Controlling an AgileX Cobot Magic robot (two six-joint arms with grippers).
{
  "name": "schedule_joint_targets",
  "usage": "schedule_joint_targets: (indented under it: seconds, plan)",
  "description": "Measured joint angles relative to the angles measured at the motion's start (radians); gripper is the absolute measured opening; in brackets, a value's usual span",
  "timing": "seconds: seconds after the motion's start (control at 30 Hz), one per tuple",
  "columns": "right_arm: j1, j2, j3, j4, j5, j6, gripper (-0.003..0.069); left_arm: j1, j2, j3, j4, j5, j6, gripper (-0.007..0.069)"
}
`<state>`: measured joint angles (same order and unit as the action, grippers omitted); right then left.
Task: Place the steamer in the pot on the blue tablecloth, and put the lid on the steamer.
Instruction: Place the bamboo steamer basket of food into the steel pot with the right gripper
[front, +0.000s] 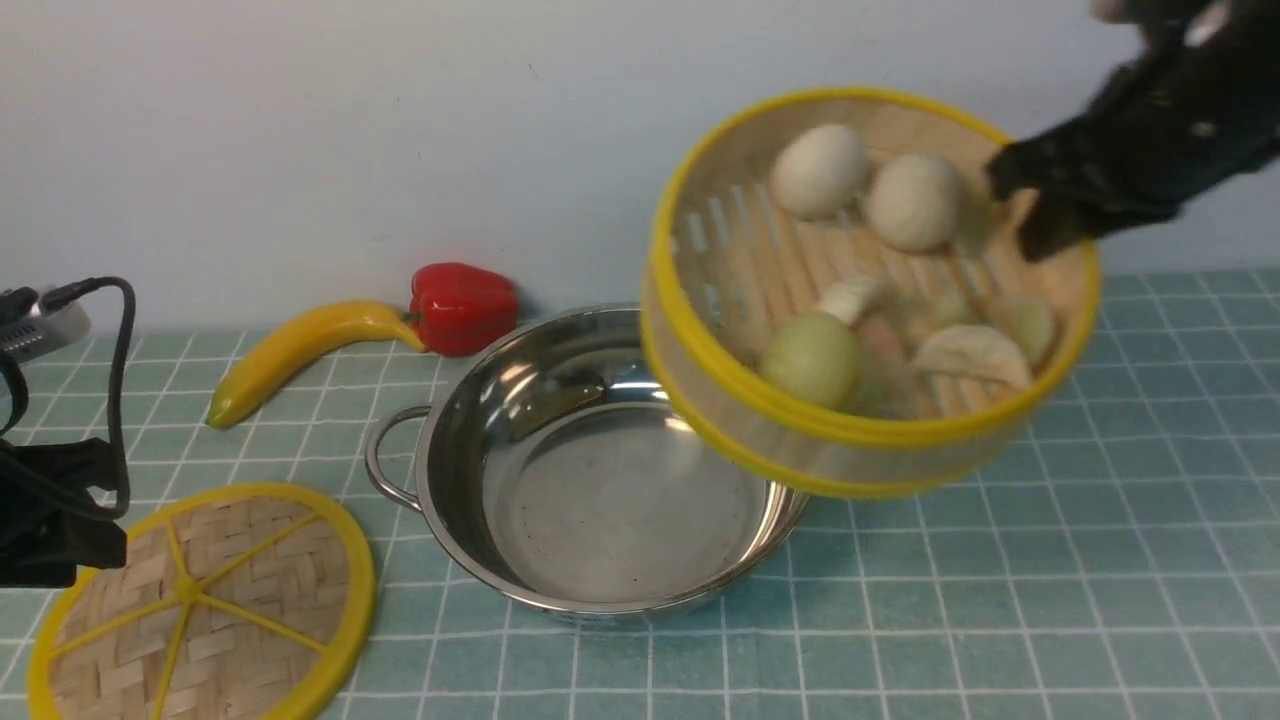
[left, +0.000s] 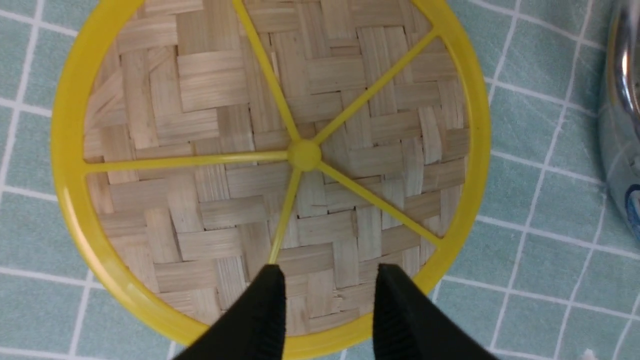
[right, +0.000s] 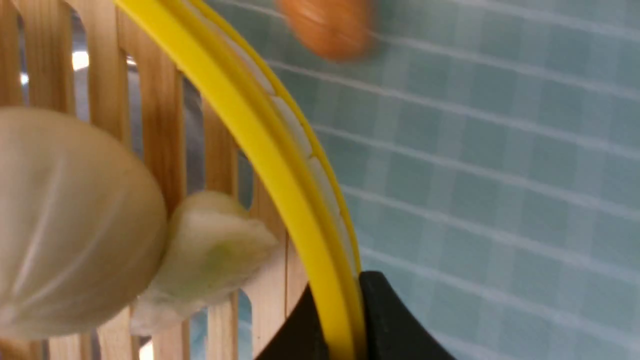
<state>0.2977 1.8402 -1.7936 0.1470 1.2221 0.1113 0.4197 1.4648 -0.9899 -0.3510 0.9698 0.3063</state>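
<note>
Steamer (front: 750, 270) tilts over the pot (front: 600, 500) since our right tool (front: 1035, 205) clamps only its rim; left tool (left: 327, 280) gapes above lid (front: 230, 570).

The pot (front: 452, 470) is open from above on its left half. Its right half is overhung by the tilted steamer (front: 850, 455). Left of the pot lies the lid (front: 200, 605). Behind-left are the banana (front: 290, 355) and the red pepper (front: 462, 305). To its right is bare blue tablecloth (front: 1000, 600).

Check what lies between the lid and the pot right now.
Only bare blue tablecloth lies between the lid and the pot, whose looped handle juts toward that gap. The front view shows it; the left wrist view agrees.
</note>
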Motion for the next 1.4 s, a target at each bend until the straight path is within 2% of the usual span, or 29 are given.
schedule_joint_targets:
  seconds: [0.03,0.07,0.27,0.67,1.4]
  plan:
    - [0.016,0.014,-0.016,0.0,0.003,0.005,0.006,0.0,0.0,0.0,0.0,0.0,0.0,0.0243]
    - [0.086,0.153,-0.18,-0.016,0.01,0.019,0.006,0.0,0.0,0.0,-0.002,0.0,0.001,0.0243]
    - [0.219,0.417,-0.484,-0.074,0.012,0.064,0.006,0.0,0.0,0.0,-0.004,0.0,0.003,0.0243]
    - [0.226,0.534,-0.519,-0.159,0.033,0.071,0.006,0.0,0.0,0.0,-0.007,0.0,0.003,0.0243]
    - [0.226,0.64,-0.519,-0.141,0.031,0.074,0.0065,0.0,0.0,0.0,-0.007,-0.001,0.003,0.0243]
